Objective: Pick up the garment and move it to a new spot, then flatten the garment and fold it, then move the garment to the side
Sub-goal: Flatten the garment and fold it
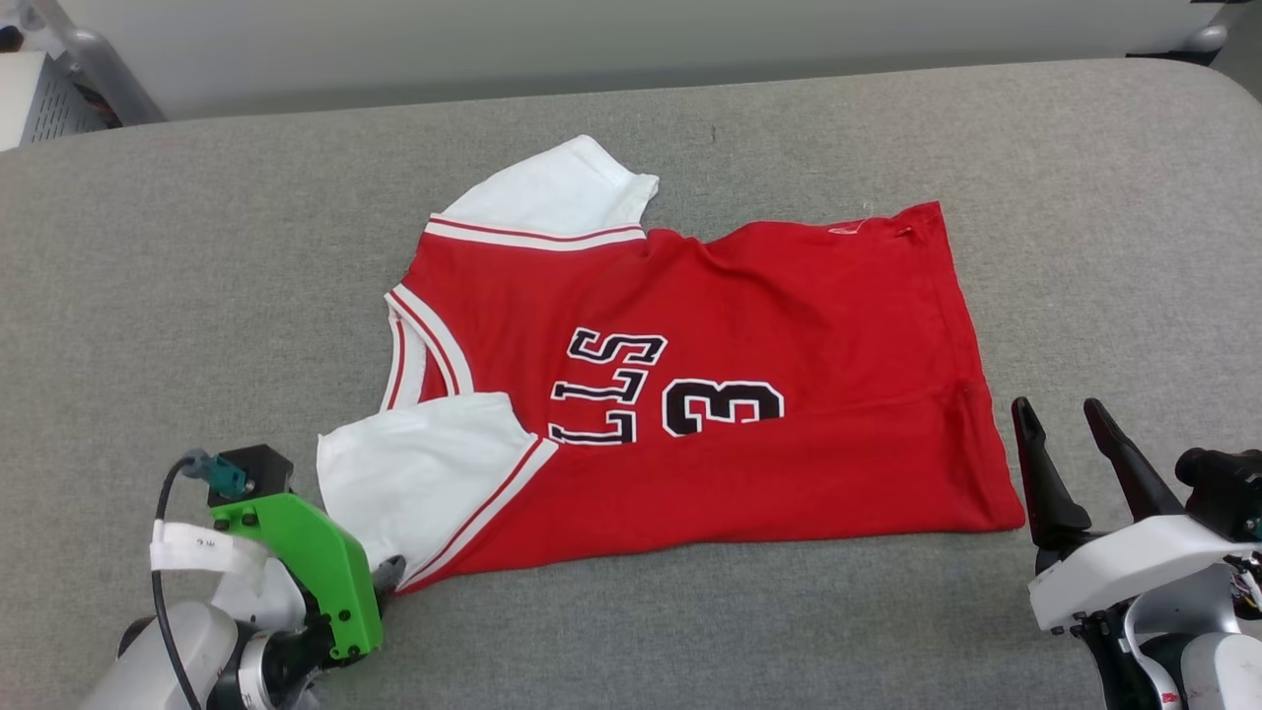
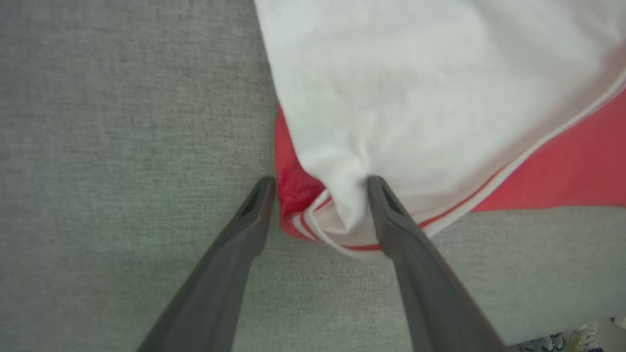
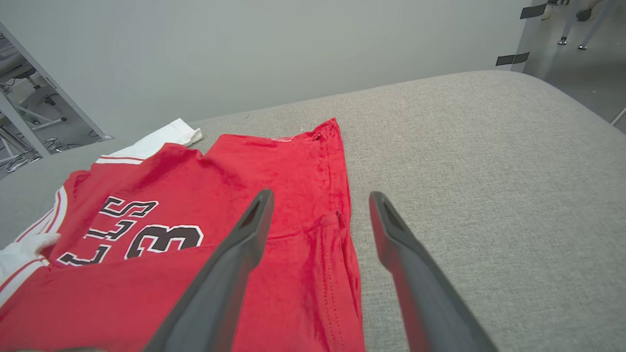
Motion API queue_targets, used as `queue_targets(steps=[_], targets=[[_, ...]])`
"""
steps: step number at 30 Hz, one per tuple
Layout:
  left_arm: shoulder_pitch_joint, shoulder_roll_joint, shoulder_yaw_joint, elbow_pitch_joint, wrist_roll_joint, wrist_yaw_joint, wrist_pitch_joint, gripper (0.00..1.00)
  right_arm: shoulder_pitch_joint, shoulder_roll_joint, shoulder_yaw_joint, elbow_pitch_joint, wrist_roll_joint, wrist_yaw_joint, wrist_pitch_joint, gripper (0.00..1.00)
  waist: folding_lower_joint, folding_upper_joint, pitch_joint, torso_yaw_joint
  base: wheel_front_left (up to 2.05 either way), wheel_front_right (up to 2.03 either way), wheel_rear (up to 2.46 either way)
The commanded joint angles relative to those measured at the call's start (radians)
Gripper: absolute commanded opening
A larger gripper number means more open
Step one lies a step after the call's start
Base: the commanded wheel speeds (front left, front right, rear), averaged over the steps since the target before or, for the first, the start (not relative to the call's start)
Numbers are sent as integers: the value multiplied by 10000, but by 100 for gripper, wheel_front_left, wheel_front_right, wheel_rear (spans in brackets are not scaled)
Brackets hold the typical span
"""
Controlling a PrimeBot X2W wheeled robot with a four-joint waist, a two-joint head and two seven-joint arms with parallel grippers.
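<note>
The head view takes in the whole garment (image 1: 710, 394). It lies near the middle of the grey padded surface (image 1: 197, 296), collar toward the robot's left and hem toward its right. The near long edge is folded up over the front, cutting across the black lettering and the number. One white sleeve lies on the far side and the other at the near-left corner. In that view the left gripper (image 1: 386, 574) sits mostly under its green wrist mount (image 1: 315, 562), with a grey fingertip showing at the sleeve's corner. The left wrist view adds close detail: the left gripper (image 2: 320, 183) points down at the surface, its fingers spread wide on either side of the bunched corner where white sleeve, striped trim and red cloth meet. One finger (image 2: 391, 220) touches the white cloth and the other stands just beside the red fold; nothing is clamped. The right wrist view looks low along the surface from the hem end and shows the folded layer's edge running across the red cloth. There the right gripper (image 3: 321, 195) is wide open and empty, one finger over the cloth by the hem and one over bare grey. In the head view the right gripper (image 1: 1057, 409) sits just beside the near-right hem corner, fingers pointing away from the robot.
</note>
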Motion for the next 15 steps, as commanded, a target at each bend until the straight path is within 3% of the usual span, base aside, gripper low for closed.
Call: queue_targets(steps=[1, 7, 9, 10, 15], targets=[[-188, -188, -202, 249, -116, -165, 166, 100, -39, -48, 36, -67, 73, -9, -5, 100, 0, -1, 133, -94, 0, 0, 0], [-656, -586, -763, 939, -119, -575, 633, 100, -150, -139, 36, -20, 212, -9, -15, 100, 0, -1, 360, -196, 0, 0, 0], [-756, -701, -906, 1127, -106, -697, 700, 25, -186, -151, -4, -6, 238, -9, -21, 100, 0, -1, 413, -212, 0, 0, 0], [-794, -760, -945, 1220, -111, -769, 679, 0, -204, -164, -24, 5, 245, -9, -20, 100, 0, -1, 434, -217, 0, 0, 0], [-886, -802, -950, 1351, 1, -860, 403, 0, -249, -301, -103, 102, 331, -9, 143, 100, 0, -1, 373, -175, 0, 0, 0]])
